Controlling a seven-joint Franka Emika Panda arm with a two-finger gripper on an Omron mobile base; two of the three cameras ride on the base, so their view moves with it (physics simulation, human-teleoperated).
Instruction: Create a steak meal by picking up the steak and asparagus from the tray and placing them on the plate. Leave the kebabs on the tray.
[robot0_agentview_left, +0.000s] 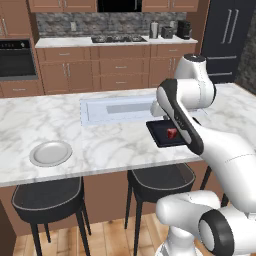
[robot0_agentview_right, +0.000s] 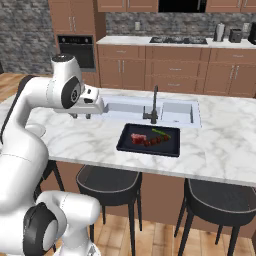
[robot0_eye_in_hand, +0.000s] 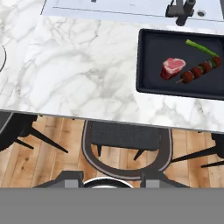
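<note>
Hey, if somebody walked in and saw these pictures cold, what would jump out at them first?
Probably the black tray on the marble island near the sink, holding the red steak, the kebabs and the green asparagus. Then the bare plate, far off along the same counter, and the big white arm reaching over the island.

Below me the black tray sits on the marble counter, holding the steak just beside the kebabs, the asparagus lying behind them, and a stool under the counter's edge.
</note>
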